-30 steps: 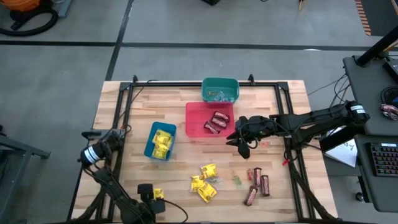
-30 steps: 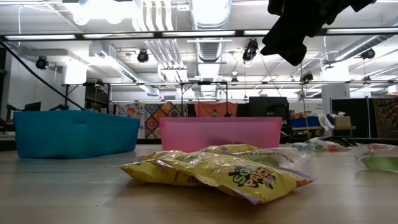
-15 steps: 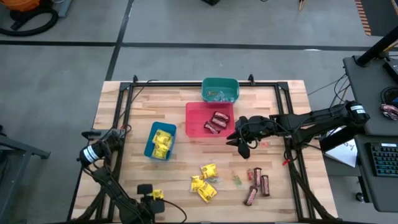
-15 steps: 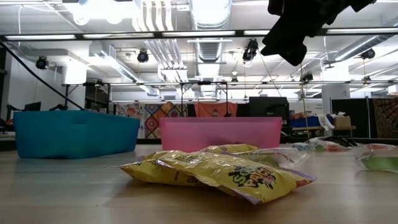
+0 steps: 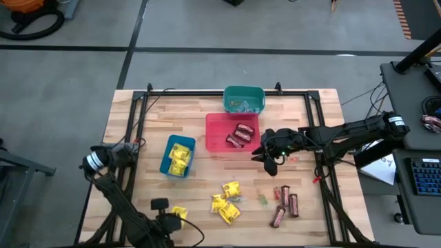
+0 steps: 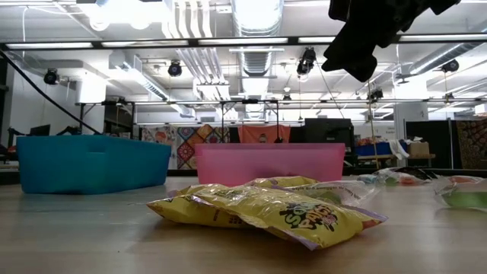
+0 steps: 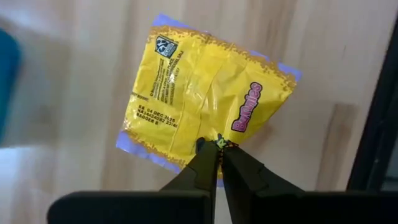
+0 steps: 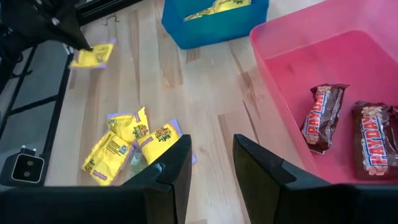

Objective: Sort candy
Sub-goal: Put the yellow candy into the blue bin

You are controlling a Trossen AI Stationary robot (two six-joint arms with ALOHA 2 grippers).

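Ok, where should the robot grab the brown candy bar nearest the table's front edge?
Across the middle of its narrow width, coming straight down. The brown bar lies flat on the table, long and thin, close to two other bars, so a sideways approach looks crowded. The open right tool, by the red bin, is nearest; the left tool holds a yellow packet.

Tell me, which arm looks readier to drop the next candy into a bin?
Probably the left. Its gripper is shut on a yellow packet near the table's front edge, not far from the blue bin. The right gripper hangs open and empty beside the red bin.
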